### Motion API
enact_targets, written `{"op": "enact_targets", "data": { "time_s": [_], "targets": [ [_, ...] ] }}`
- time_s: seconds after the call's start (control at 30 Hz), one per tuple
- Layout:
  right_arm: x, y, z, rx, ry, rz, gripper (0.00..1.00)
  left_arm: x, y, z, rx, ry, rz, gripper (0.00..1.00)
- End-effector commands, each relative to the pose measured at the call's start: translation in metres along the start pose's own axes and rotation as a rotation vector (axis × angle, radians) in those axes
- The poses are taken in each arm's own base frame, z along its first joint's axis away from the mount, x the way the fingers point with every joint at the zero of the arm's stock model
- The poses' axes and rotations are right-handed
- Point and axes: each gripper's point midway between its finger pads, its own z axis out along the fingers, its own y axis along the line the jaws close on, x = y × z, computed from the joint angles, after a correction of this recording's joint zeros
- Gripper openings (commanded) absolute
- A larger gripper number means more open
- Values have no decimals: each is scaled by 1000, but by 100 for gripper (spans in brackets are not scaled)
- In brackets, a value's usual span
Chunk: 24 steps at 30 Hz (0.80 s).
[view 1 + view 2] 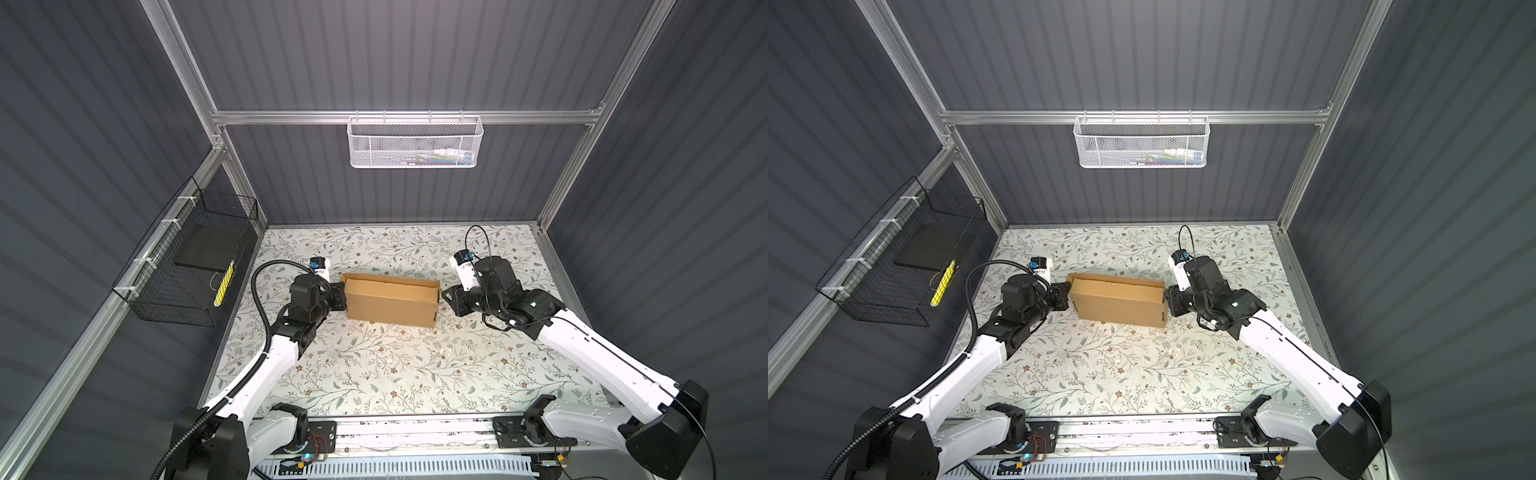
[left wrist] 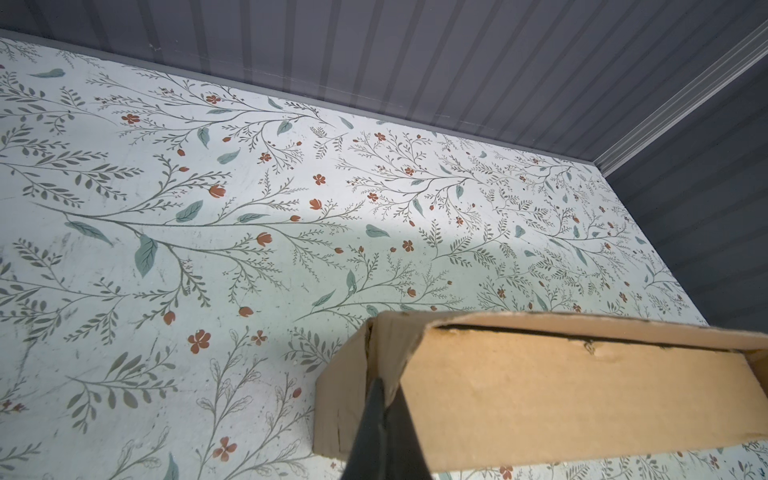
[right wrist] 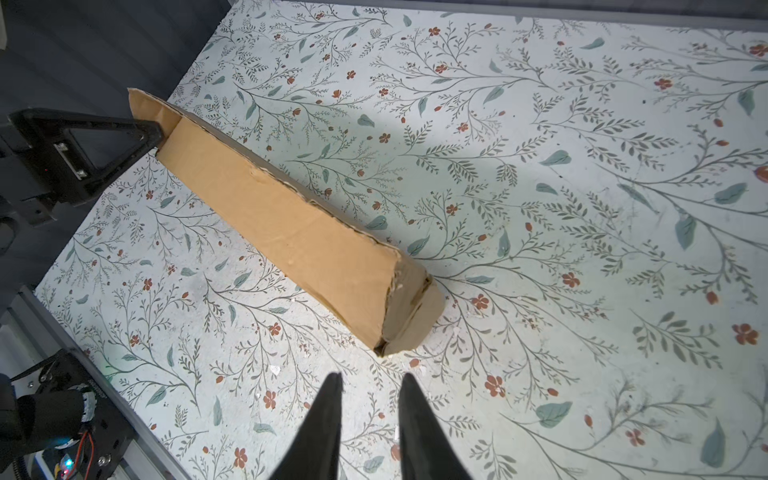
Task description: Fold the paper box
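The paper box (image 1: 390, 305) (image 1: 1117, 303) is a brown cardboard box with its lid down, lying lengthwise mid-table in both top views. My left gripper (image 1: 341, 297) (image 1: 1068, 295) is at its left end. In the left wrist view the left gripper (image 2: 384, 395) is shut on the cardboard end wall of the box (image 2: 561, 386). My right gripper (image 1: 446, 296) (image 1: 1168, 299) sits just off the box's right end. In the right wrist view the right gripper (image 3: 371, 380) is open by a narrow gap, holding nothing, a little short of the box (image 3: 282, 224).
A black wire basket (image 1: 183, 266) on the left wall holds a black slab (image 1: 203, 249) and a yellow strip. A white mesh basket (image 1: 415, 141) hangs on the back wall. The arms' base rail (image 1: 415, 432) runs along the table's front edge.
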Motion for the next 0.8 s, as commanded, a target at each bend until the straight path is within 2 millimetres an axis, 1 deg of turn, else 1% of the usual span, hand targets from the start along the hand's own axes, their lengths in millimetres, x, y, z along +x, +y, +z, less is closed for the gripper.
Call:
{"op": "enact_targets", "data": {
  "time_s": [0.0, 0.33, 0.63, 0.77],
  "targets": [
    [-9, 8, 1, -31, -14, 41, 26, 28, 8, 1, -39, 106, -19, 0],
    [-5, 10, 24, -42, 30, 83, 22, 28, 8, 0, -41, 106, -15, 0],
    [-3, 5, 31, -19, 27, 90, 23, 29, 6, -1, -35, 106, -13, 0],
    [-2, 3, 33, -10, 25, 90, 25, 30, 6, -2, -33, 107, -12, 0]
  ]
}}
